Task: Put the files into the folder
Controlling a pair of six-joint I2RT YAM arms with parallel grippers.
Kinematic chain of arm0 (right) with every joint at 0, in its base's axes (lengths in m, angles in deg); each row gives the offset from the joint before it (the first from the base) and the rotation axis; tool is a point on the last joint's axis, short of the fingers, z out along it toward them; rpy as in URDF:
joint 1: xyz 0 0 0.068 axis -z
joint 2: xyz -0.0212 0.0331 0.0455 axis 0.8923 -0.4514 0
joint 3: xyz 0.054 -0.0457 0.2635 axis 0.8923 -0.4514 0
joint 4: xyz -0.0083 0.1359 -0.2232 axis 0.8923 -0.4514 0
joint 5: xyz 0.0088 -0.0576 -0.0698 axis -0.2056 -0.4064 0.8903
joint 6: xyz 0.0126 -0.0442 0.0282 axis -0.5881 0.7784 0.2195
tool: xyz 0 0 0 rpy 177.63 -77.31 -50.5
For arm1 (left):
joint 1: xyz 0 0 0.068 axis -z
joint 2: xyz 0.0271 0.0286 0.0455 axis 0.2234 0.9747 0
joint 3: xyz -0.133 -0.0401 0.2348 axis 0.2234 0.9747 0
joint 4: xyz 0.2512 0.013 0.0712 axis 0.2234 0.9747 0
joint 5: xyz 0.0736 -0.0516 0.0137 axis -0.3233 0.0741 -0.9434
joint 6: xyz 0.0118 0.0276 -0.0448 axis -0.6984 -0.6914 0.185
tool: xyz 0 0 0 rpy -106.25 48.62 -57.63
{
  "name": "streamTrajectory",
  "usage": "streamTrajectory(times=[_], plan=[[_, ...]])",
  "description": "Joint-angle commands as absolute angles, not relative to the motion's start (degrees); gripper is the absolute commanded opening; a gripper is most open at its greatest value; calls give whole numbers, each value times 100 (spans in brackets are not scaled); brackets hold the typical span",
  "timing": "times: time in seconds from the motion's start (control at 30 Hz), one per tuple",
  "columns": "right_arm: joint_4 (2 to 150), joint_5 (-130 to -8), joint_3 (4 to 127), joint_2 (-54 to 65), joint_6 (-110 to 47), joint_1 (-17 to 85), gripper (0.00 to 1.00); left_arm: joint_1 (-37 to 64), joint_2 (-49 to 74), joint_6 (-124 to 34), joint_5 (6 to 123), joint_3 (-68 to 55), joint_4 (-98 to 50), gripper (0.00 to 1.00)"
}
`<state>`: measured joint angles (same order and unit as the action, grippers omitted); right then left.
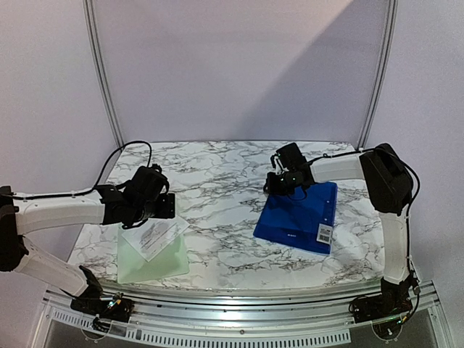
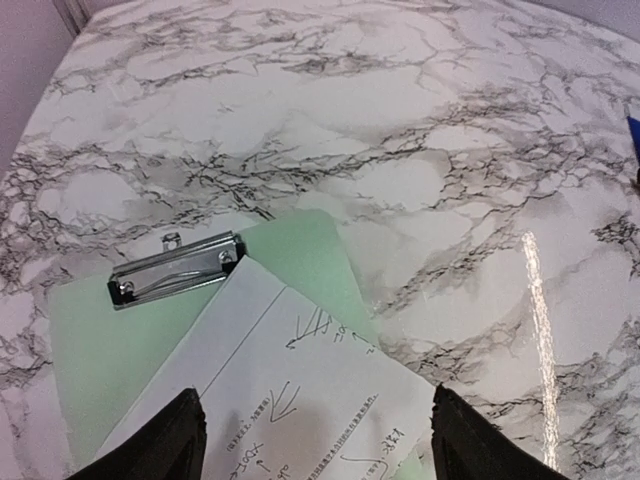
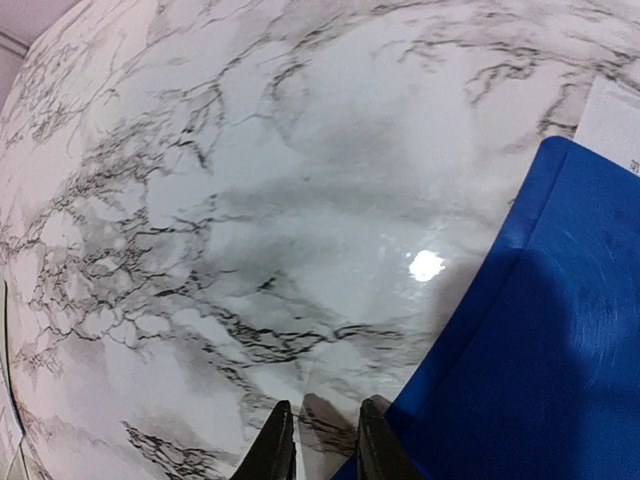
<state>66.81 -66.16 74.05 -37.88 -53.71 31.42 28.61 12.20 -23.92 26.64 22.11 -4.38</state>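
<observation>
Judged the opening of the folder point(image 1: 297, 214) to be the step in hand, with the paper not yet carried over. Found it lying flat and shut on the right side of the counter point(image 1: 217, 181), glossy deep blue, with a white barcode sticker point(image 1: 325, 233) at its near right corner. Saw the right claw point(image 3: 320, 440) low at the folder's far left corner, fingers set close with only a narrow gap. Could not tell whether pinching the cover's edge or merely beside it. Spotted a white paper corner point(image 3: 612, 118) past the folder's far edge in the right wrist view, and could not tell which sheet. Found a printed sheet point(image 2: 290, 350) well apart on the left, lying askew on a pale green clipboard point(image 2: 90, 340), one corner near the metal clip point(image 2: 175, 270) but seemingly not under it. Saw the left claw point(image 2: 315, 405) spread wide above that sheet, holding nothing. Reckoned the next move called for a hold on the thin cover alone and a lift to swing it open, then a careful pinch of the limp sheet without creasing
</observation>
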Motion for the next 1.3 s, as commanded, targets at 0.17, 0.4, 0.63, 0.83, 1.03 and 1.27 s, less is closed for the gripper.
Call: streamTrajectory(times=[0.17, 0.4, 0.63, 0.83, 1.03, 1.27], plan=[[5425, -5788, 6556, -3419, -5008, 3672, 23, 2581, 831, -2402, 2298, 2217, 10, 78], [5420, -6021, 6586, -2953, -4784, 3671, 25, 2234, 546, -2110, 2218, 2428, 138, 82], [5567, -6781, 7020, -2800, -4472, 3422, 39, 1390, 70, -1861, 2853, 2892, -14, 89], [5783, -7130, 6936, -2460, -4367, 3032, 58, 672, -236, -1584, 3586, 3392, -230, 92], [6076, -7425, 6503, -2022, -4500, 2707, 72, 107, -807, -854, 3752, 3977, -115, 92], [6071, -7470, 6321, -1727, -4577, 2572, 80, -52, -803, -342, 4202, 4232, 399, 93]])
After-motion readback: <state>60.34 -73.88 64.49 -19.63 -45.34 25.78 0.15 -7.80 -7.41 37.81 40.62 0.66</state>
